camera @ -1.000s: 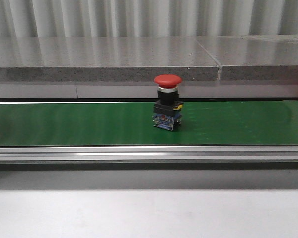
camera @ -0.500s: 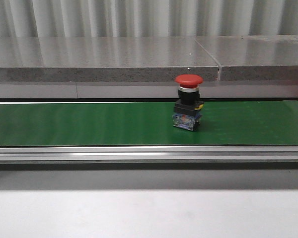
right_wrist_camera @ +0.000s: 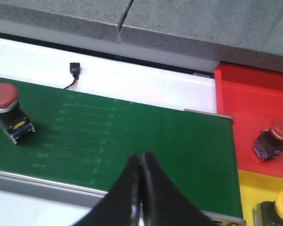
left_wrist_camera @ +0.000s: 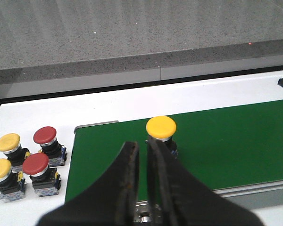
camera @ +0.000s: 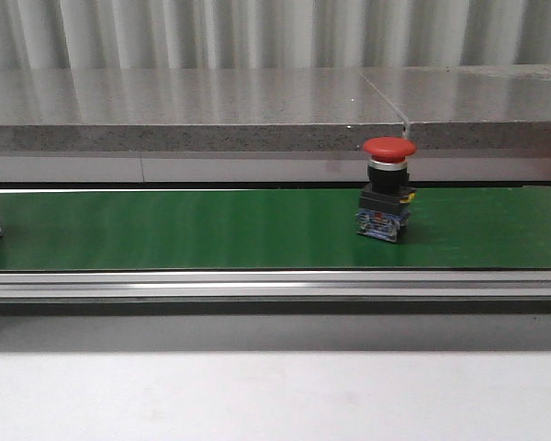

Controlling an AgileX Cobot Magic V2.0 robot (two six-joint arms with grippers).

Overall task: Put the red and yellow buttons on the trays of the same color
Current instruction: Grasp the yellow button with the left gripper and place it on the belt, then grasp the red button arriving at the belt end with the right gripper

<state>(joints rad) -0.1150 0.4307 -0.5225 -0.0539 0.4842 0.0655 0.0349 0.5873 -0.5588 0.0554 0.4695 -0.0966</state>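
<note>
A red button [camera: 386, 197] stands upright on the green belt [camera: 211, 230], right of centre; in the right wrist view the same red button [right_wrist_camera: 7, 110] is far from my right gripper [right_wrist_camera: 141, 155], which hangs shut and empty over the belt's near edge. The red tray [right_wrist_camera: 254, 99] holds one red button [right_wrist_camera: 272, 139]. Beside it the yellow tray [right_wrist_camera: 247, 188] holds a yellow button [right_wrist_camera: 279, 207]. In the left wrist view a yellow button [left_wrist_camera: 161, 128] stands on the belt just beyond my left gripper [left_wrist_camera: 142, 143], whose fingers are shut to a thin slit, holding nothing.
Two red buttons [left_wrist_camera: 48, 141] [left_wrist_camera: 37, 169] and two yellow buttons [left_wrist_camera: 9, 147] [left_wrist_camera: 2, 176] stand on the white table beside the belt's end. A grey stone ledge [camera: 193, 110] runs behind the belt. A small black sensor with a cable [right_wrist_camera: 74, 70] sits behind the belt.
The red button has travelled to the right along the belt. A dark object has come into the front view at the belt's left edge.
</note>
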